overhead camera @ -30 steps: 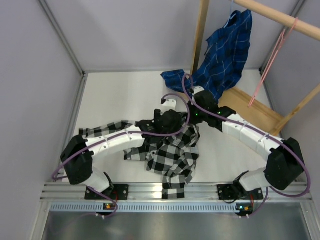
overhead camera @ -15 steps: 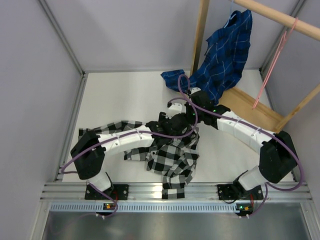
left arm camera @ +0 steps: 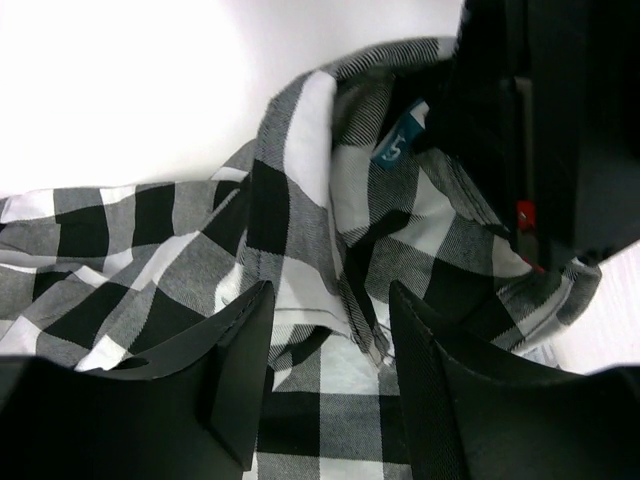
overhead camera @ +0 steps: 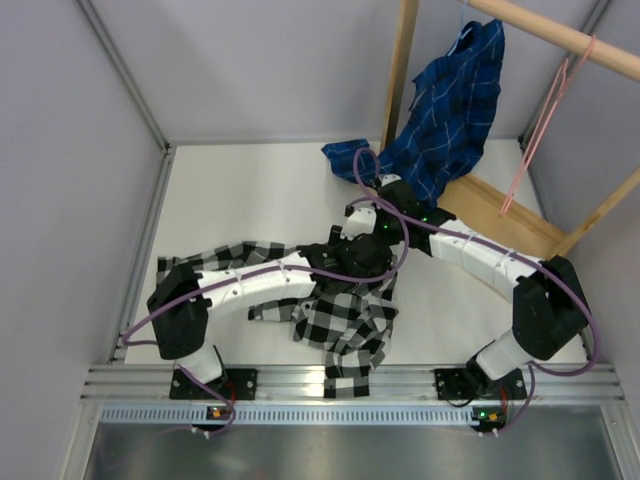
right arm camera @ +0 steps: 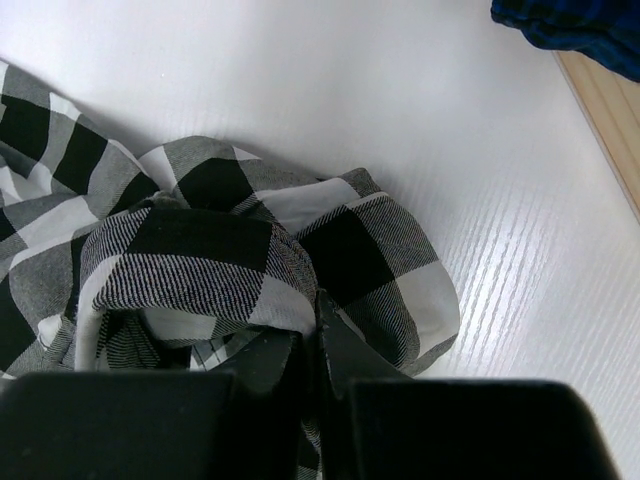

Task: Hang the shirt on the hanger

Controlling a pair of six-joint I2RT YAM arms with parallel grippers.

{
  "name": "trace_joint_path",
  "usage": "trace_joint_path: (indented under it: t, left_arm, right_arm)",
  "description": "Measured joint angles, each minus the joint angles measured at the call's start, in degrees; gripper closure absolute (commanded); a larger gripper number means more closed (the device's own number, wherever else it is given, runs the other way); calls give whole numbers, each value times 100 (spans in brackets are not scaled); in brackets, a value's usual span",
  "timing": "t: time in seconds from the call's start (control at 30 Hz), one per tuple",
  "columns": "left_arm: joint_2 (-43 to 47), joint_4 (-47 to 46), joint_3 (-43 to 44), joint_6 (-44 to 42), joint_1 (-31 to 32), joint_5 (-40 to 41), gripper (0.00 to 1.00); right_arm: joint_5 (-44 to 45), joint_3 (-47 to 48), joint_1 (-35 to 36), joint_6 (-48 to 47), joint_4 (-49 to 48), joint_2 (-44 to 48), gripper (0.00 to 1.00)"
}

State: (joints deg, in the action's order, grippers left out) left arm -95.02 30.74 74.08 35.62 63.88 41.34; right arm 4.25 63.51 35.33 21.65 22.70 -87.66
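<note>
Your left gripper [left arm camera: 325,330] sits open over the shirt [overhead camera: 345,320], crumpled mid-frame in top view; right gripper [right arm camera: 312,345] is clamped on a fold of it. The hanger [overhead camera: 534,137] is upper right, hooked on the wooden rod [overhead camera: 560,35].

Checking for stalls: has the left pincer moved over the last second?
Yes. The left pincer has shifted right and slightly nearer, over the black-and-white checked fabric shirt, closing on the line of the upright wooden post.
</note>
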Motion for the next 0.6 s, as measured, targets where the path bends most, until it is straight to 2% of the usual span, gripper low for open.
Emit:
trace_joint_path:
  t: [0.2, 0.27, 0.37, 0.53, 0.6]
  left_arm:
    - [-240, 39, 24, 98, 26, 2, 46]
    - [-415, 37, 26, 157, -15, 9, 54]
    - [-632, 44, 37, 197, -76, 33, 58]
    - [-721, 52, 111, 195, -162, 160, 59]
    - [-721, 50, 151, 188, -173, 238, 65]
  right_arm:
    - [-2, 0, 0, 72, -42, 0, 99]
    - [-4, -2, 0, 72, -42, 0, 99]
    - [-9, -9, -7, 72, -42, 2, 99]
    - [-24, -26, -28, 68, -48, 28, 100]
    - [-31, -55, -28, 68, -66, 52, 100]
